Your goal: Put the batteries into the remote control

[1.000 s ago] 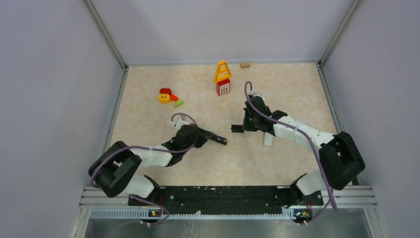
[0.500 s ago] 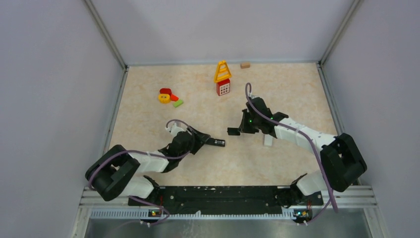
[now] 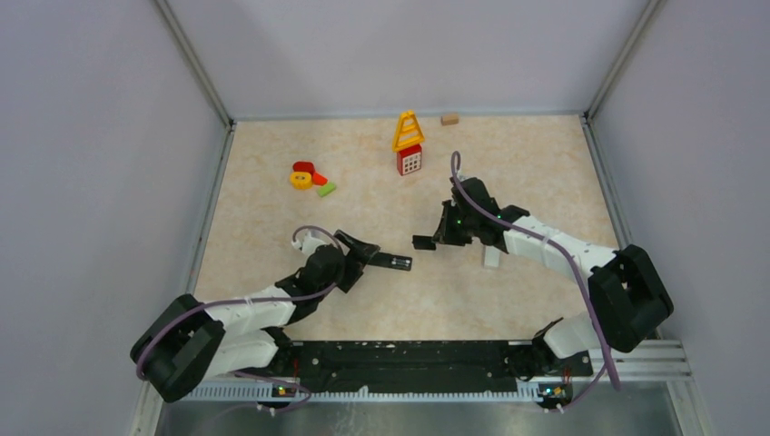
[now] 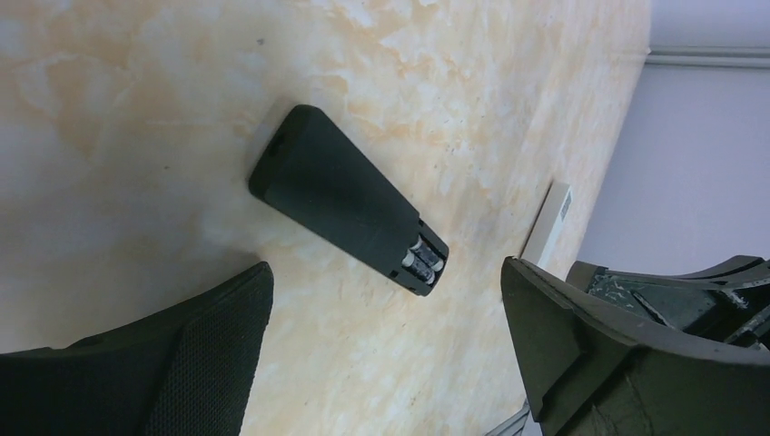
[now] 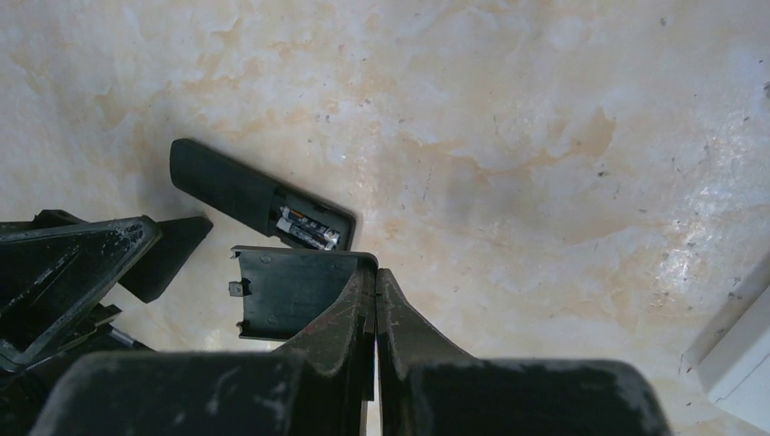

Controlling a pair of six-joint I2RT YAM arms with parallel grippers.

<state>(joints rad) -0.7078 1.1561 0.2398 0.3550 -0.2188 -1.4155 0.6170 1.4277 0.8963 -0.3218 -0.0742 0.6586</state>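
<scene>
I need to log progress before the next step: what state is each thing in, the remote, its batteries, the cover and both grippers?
remote control: lying flat on the table, battery compartment uncovered.
batteries: two seated side by side in the compartment.
battery cover: off the remote, pinched at one edge.
left gripper: open, holding nothing.
right gripper: shut on the battery cover.

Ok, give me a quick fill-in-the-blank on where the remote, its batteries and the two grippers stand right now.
1. The left gripper stands ___, holding nothing.
2. The remote lies on the table with ___ batteries in its uncovered compartment.
3. The right gripper is ___ on the black battery cover.
Missing words: open; two; shut.
</scene>
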